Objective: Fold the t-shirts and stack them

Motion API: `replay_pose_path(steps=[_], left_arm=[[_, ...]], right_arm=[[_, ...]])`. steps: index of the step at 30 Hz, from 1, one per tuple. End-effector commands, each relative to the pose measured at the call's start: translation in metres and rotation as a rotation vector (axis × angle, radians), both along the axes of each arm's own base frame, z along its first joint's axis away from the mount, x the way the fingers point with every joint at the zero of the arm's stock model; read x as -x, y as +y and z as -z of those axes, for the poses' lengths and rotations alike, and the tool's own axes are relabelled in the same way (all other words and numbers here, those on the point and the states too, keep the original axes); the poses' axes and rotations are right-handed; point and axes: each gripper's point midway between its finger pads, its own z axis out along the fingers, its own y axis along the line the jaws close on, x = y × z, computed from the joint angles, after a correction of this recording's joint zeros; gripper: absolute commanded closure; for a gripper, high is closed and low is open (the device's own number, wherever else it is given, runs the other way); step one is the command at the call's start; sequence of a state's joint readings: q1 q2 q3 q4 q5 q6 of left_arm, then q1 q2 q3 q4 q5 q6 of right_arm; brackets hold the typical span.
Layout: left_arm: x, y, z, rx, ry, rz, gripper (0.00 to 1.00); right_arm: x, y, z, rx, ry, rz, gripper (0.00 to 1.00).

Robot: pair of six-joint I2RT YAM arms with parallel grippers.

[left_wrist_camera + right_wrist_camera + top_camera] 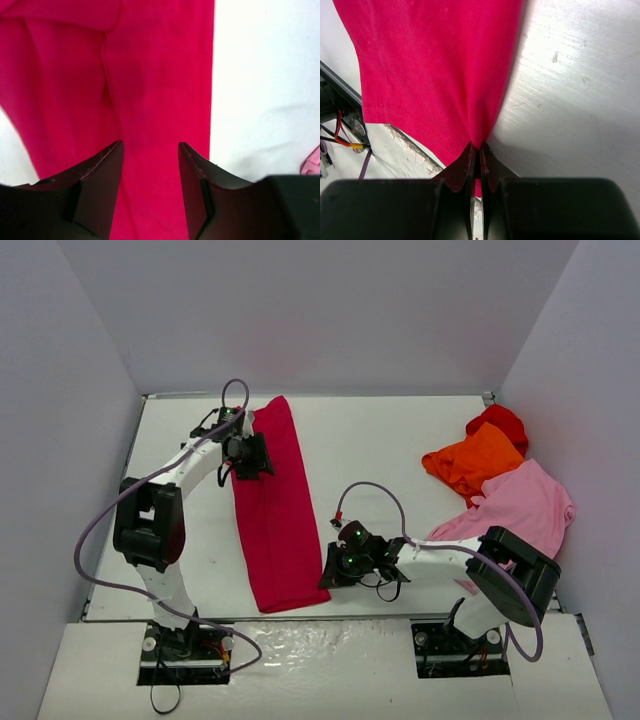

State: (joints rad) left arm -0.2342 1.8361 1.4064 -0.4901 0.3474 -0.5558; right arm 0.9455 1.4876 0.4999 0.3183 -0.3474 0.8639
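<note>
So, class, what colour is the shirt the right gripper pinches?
A crimson-magenta shirt, clearest in right wrist view.

Table (400, 445) lies open between crimson shirt (275, 515) and pile (505, 485).

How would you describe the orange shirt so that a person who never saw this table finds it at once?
Look at the white table, at its far right side, where three crumpled shirts lie together. The orange shirt is the middle one, between a red shirt behind it and a larger pink shirt in front of it. Its colour alone sets it apart.
</note>
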Motion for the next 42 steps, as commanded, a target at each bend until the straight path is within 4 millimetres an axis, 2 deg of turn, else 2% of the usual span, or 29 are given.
replay_pose_path(steps=[1, 7, 11, 13, 14, 15, 20, 23, 25, 28, 30, 33, 35, 38, 39, 42], left_arm=[[-0.048, -0.008, -0.02, 0.092, -0.145, 0.004, 0.58], [-0.065, -0.013, 0.013, 0.085, -0.11, 0.04, 0.6], [-0.077, -0.023, 0.021, 0.147, -0.149, 0.044, 0.62], [-0.074, -0.026, 0.032, 0.161, -0.125, 0.041, 0.66], [-0.07, -0.025, 0.039, 0.161, -0.103, 0.035, 0.9], [-0.067, -0.024, 0.046, 0.159, -0.083, 0.026, 0.99], [-0.046, -0.009, 0.082, 0.104, 0.017, -0.057, 1.0], [-0.037, 0.012, 0.087, -0.015, 0.072, -0.104, 0.97], [-0.035, 0.024, 0.085, -0.092, 0.102, -0.113, 0.8], [-0.026, 0.042, 0.081, -0.2, 0.148, -0.116, 0.66], [-0.022, 0.054, 0.07, -0.27, 0.156, -0.126, 0.59], [-0.023, 0.07, 0.048, -0.344, 0.113, -0.163, 0.56], [-0.025, 0.078, 0.029, -0.374, 0.056, -0.191, 0.57], [-0.028, 0.079, 0.01, -0.365, 0.008, -0.201, 0.68], [-0.029, 0.078, 0.004, -0.359, -0.003, -0.202, 0.73], [-0.031, 0.074, -0.005, -0.331, -0.021, -0.197, 0.98]], right_arm=[[0.049, -0.083, 0.058, 0.362, 0.143, -0.038, 1.0], [0.046, -0.077, 0.048, 0.335, 0.129, -0.042, 1.0], [0.044, -0.073, 0.044, 0.331, 0.119, -0.051, 1.0], [0.045, -0.078, 0.043, 0.352, 0.131, -0.049, 1.0], [0.045, -0.078, 0.042, 0.355, 0.131, -0.046, 1.0], [0.045, -0.079, 0.041, 0.357, 0.13, -0.045, 1.0], [0.044, -0.079, 0.041, 0.362, 0.131, -0.04, 1.0], [0.045, -0.081, 0.043, 0.374, 0.137, -0.042, 1.0], [0.044, -0.08, 0.043, 0.373, 0.134, -0.04, 1.0], [0.043, -0.079, 0.043, 0.375, 0.131, -0.038, 1.0], [0.043, -0.08, 0.044, 0.378, 0.131, -0.038, 1.0], [0.043, -0.08, 0.045, 0.384, 0.132, -0.041, 1.0], [0.043, -0.081, 0.046, 0.388, 0.132, -0.042, 1.0], [0.043, -0.081, 0.047, 0.392, 0.132, -0.046, 1.0], [0.044, -0.082, 0.047, 0.394, 0.132, -0.046, 1.0], [0.044, -0.083, 0.048, 0.397, 0.131, -0.044, 1.0]])
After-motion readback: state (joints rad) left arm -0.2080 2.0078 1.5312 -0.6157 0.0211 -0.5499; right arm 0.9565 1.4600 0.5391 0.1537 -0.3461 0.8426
